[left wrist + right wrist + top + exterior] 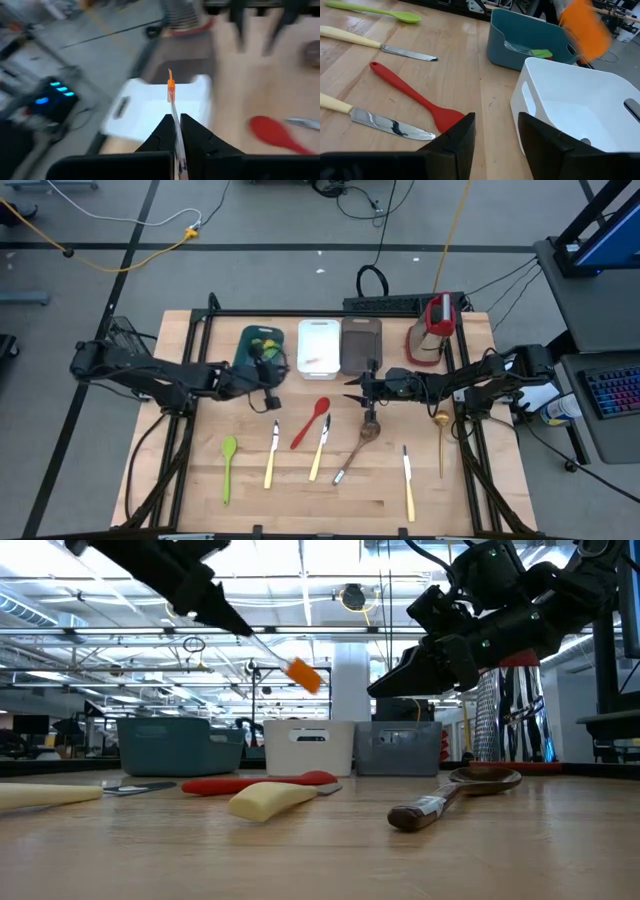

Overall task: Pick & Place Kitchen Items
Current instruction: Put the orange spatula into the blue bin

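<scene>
**Op A:** Claws first. What's your left doing?

**Op B:** My left claw (176,131) is pinched on the clear handle of an orange spatula (170,86), orange head pointing away from the wrist. It hangs in the air over the white tray (319,346), clear of the bench (190,480). In the low view the spatula (305,675) slants down from the claw above the tray row.

**Op A:** And your right?

**Op B:** My right claw (495,131) is spread with nothing between the fingers. From above it sits near the middle of the bench, just at six o'clock of the grey-brown tray (361,345), above the bowl end of the wooden spoon (366,431).

**Op A:** Trays?

**Op B:** Three in a row at the twelve o'clock edge: teal tray (259,348), white, grey-brown. The teal one holds something green and yellow; I can't tell what exactly.

**Op A:** What lies on the bench?

**Op B:** From nine to three o'clock: green spoon (228,466), a pale-handled knife (271,454), red spoon (311,422), a second knife (320,446), the wooden spoon, a third knife (408,480) and a gold spoon (441,436). All lie flat and apart, except that the second knife's tip sits right beside the red spoon.
</scene>
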`<state>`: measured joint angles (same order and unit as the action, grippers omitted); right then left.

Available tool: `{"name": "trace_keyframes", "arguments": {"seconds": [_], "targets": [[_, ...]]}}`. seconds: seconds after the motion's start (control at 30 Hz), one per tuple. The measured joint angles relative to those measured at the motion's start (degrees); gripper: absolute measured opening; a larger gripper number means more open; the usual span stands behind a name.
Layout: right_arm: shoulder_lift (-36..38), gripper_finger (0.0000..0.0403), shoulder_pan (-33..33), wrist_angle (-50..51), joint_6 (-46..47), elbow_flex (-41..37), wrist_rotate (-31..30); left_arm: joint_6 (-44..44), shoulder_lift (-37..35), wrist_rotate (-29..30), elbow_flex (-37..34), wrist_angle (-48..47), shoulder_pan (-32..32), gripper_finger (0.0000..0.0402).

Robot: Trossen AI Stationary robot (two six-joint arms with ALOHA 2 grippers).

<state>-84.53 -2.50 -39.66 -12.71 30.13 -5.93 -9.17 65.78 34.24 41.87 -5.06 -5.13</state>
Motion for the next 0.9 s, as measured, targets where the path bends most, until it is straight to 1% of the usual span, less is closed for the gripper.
{"name": "trace_keyframes", "arguments": {"seconds": [0.17, 0.33, 0.5, 0.6, 0.73, 0.9], "targets": [[0.0, 0.0145, 0.0, 0.0, 0.0, 0.0, 0.0, 0.1, -5.1, 8.2, 0.0, -8.7, 0.4, 0.0005], [0.0, 0.0144, 0.0, 0.0, 0.0, 0.0, 0.0, 0.4, -8.0, 11.3, 0.0, -13.6, 2.4, 0.001], [0.0, 0.0142, 0.0, 0.0, 0.0, 0.0, 0.0, 1.6, -8.0, 10.8, 0.0, -18.0, 6.3, 0.0007], [0.0, 0.014, 0.0, 0.0, 0.0, 0.0, 0.0, 3.2, -6.8, 10.8, 0.0, -22.5, 9.2, 0.0012], [0.0, 0.014, 0.0, 0.0, 0.0, 0.0, 0.0, 5.8, -4.6, 10.5, 0.0, -27.5, 12.7, 0.0005], [0.0, 0.0139, 0.0, 0.0, 0.0, 0.0, 0.0, 5.8, -1.4, 6.8, 0.0, -28.6, 15.6, 0.0012]]}}
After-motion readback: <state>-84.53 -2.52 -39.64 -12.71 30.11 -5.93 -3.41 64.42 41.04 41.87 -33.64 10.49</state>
